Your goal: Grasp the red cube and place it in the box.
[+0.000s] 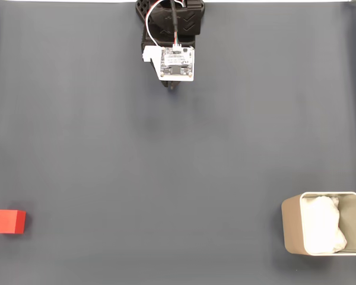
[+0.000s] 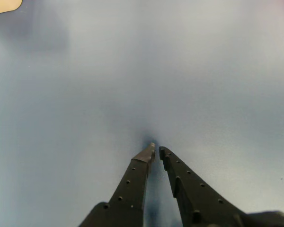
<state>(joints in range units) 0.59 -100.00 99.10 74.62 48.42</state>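
Observation:
The red cube (image 1: 9, 221) lies on the dark grey mat at the far left, near the front edge in the fixed view. The box (image 1: 292, 231), beige with white lining inside, stands at the front right. The arm sits folded at the top centre of that view, with its gripper (image 1: 174, 89) tucked under a white circuit board, far from both cube and box. In the wrist view the two black fingers of the gripper (image 2: 155, 150) nearly meet at their tips above bare mat, with nothing between them. A beige corner of the box (image 2: 4, 4) shows at the top left.
The dark grey mat (image 1: 178, 166) covers the whole table surface. A white circuit board (image 1: 177, 63) with wires rides on the arm. Wide open mat lies between the arm, the cube and the box.

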